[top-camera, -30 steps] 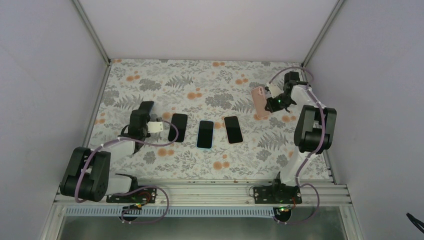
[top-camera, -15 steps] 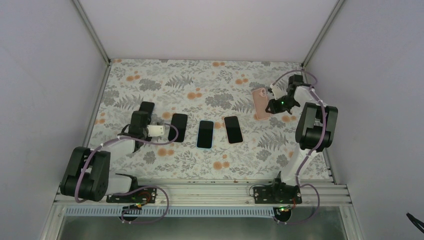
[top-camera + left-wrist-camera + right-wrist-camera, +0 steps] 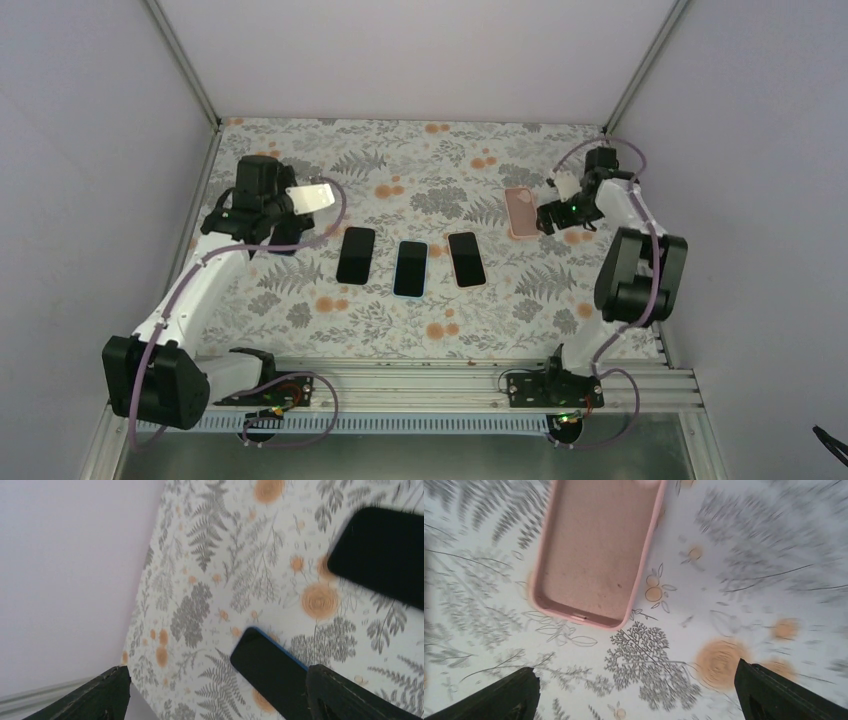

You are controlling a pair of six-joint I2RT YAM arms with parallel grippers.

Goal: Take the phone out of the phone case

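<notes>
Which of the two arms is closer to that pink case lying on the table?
Right. The right gripper sits just beside the pink case, on its right in the top view; the left gripper is far off, past the three phones.

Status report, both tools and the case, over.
Left tool open over blue-cased phone. Right tool open, empty. Pink case lies empty. Nothing in the way.

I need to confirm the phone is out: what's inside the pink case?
Inside the pink case only bare pink lining shows, no phone. Its far end runs out of the right wrist view, so that bit goes unseen up close.
</notes>
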